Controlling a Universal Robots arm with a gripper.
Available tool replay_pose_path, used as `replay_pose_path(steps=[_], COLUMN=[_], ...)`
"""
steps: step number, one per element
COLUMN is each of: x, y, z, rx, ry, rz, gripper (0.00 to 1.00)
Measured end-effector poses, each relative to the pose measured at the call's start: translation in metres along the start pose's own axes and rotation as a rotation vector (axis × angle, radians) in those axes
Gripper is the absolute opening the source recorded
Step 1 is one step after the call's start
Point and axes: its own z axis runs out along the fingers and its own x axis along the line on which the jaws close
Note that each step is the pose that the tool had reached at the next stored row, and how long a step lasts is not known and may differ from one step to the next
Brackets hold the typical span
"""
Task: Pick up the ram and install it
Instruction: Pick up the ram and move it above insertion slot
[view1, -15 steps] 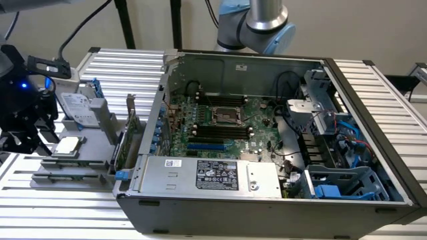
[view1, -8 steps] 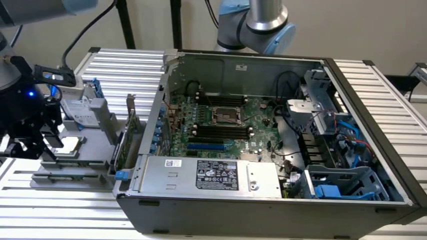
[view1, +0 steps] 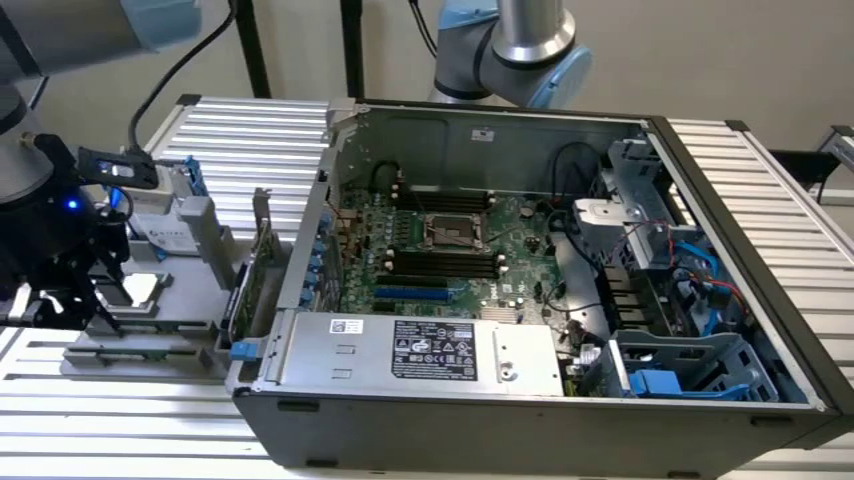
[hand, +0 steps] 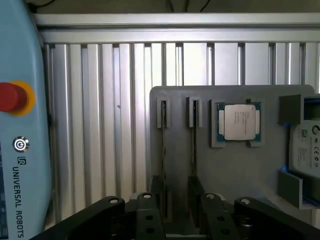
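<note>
The ram (hand: 163, 150) stands on edge in a slot of the grey holder plate (hand: 235, 170), seen as a thin dark strip. A second such strip (hand: 194, 147) stands in the slot beside it. My gripper (hand: 179, 212) hangs open just above the near end of these two slots, holding nothing. In the exterior view the gripper (view1: 60, 300) is over the holder plate (view1: 147, 345) at the exterior view's left, outside the open computer case (view1: 534, 400). The motherboard (view1: 447, 235) lies inside the case with its long black slots (view1: 441, 265).
A square silver processor (hand: 240, 121) and a drive (hand: 306, 150) sit on the same plate. An upright green card (view1: 260, 265) stands between plate and case. A blue teach pendant with a red button (hand: 12, 97) lies beside the plate on the ribbed aluminium table (hand: 100, 125).
</note>
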Motion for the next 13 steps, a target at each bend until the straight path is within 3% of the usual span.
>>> replay_pose_path(steps=[13], x=[0.008], y=[-0.0018], z=[0.0234], rx=[-0.0005], ry=[0.0003], rz=[-0.011], gripper=[0.36])
